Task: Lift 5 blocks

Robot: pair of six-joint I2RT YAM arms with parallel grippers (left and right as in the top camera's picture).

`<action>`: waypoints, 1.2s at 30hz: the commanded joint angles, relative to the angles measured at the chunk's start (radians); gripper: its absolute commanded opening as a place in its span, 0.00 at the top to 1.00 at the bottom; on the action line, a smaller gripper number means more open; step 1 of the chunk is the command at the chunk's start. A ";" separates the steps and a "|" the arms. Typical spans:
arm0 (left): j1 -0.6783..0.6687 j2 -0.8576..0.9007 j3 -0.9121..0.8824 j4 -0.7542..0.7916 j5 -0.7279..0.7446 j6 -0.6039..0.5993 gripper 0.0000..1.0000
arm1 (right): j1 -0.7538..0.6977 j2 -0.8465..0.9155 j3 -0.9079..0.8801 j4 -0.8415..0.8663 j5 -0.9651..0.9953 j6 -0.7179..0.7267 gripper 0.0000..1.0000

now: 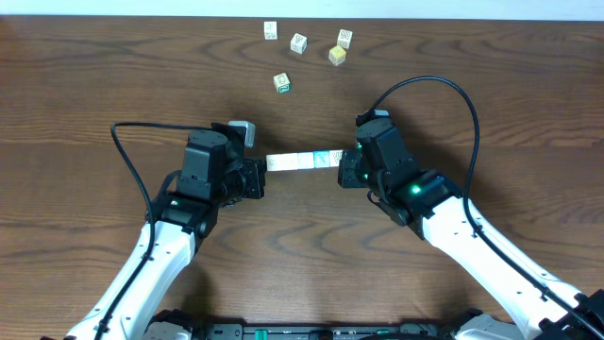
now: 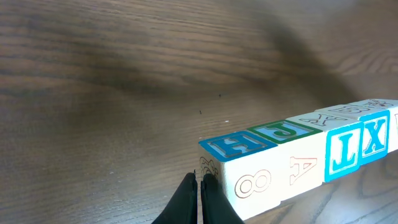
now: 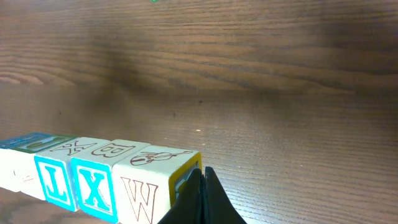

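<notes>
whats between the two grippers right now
A row of alphabet blocks, end to end, spans from the left gripper to the right gripper; clearest overhead.

There are ten blocks in all. Five blocks in a row (image 1: 302, 161) touch each other, and five loose blocks (image 1: 298, 42) sit apart. There are two pincers, the left pincer (image 1: 263, 168) and the right pincer (image 1: 343, 162). There is one table (image 1: 75, 94).

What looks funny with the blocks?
The row is squeezed end to end between the left fingers and right fingers, both shut, pushing on its ends rather than gripping. Nothing looks broken.
</notes>
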State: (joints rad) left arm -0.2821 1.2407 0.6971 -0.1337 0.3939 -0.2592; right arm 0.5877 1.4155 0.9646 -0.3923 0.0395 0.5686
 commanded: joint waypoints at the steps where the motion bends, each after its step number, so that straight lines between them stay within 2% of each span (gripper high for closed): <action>1: -0.051 -0.003 0.041 0.023 0.249 -0.005 0.93 | 0.069 -0.008 0.049 0.032 -0.276 -0.006 0.99; 36: -0.051 0.000 0.041 0.014 0.249 -0.005 0.93 | 0.084 0.015 0.049 0.011 -0.241 -0.005 0.99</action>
State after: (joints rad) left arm -0.2821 1.2407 0.6971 -0.1429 0.4118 -0.2619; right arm 0.5877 1.4162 0.9661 -0.4107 0.0471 0.5686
